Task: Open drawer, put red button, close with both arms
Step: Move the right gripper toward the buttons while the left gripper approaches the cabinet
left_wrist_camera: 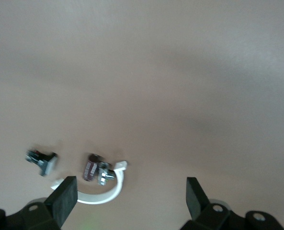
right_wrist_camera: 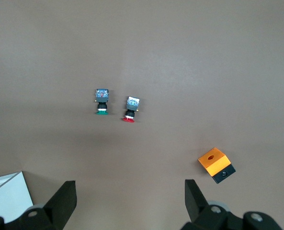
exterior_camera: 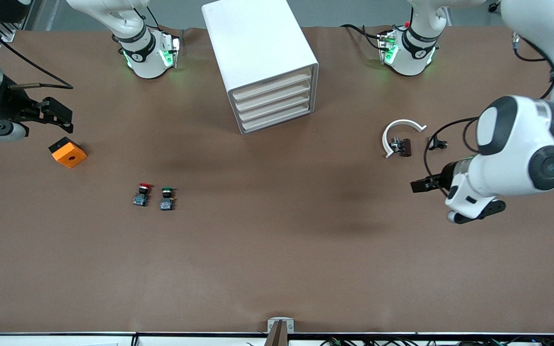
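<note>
Both claws spread — red button (exterior_camera: 142, 194) well apart from right claw (exterior_camera: 58, 115); left claw (exterior_camera: 419, 185) aloft

2 glossy white arms (exterior_camera: 522, 139), black joint rings, black claws, green-lit bases

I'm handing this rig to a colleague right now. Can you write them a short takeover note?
Left gripper: open, holding nothing, over the table near a white clamp ring.
Right gripper: open, holding nothing, near the orange block.
Cabinet: all four drawers shut.
Red button: on the table beside the green button.
Done: nothing.
Left: open a drawer, put the red button in, close it.
</note>
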You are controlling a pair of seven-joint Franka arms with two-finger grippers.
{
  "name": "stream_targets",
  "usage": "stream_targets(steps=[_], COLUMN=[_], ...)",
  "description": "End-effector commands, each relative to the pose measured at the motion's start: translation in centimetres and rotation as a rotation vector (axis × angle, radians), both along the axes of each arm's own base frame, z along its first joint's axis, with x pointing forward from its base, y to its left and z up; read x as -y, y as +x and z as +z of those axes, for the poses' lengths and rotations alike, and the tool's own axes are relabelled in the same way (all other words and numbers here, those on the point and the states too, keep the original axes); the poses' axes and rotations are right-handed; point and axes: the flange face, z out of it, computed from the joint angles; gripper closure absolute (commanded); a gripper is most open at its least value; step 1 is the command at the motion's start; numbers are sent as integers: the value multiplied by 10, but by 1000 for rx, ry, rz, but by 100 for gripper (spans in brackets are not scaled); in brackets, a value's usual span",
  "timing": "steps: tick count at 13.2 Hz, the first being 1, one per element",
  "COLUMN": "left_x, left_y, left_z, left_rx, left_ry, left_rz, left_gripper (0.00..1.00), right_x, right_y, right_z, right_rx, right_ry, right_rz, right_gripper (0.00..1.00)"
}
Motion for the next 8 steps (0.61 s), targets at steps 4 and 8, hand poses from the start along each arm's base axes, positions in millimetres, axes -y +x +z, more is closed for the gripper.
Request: stream_targets(steps=[4,8], left_x=[62,114], left_y=[4,-4], left_z=[-65,-96], left_rx=[-92,-143], left_ry=[54,154], left_rz=[235,440], left_gripper=[0,0], right_x=[-10,-15], right_y=[55,91], right_z=[-111,-197], right_rx=[-139,-146], right_ry=[-14,-8], right_rz=[21,26], right_gripper=[0,0])
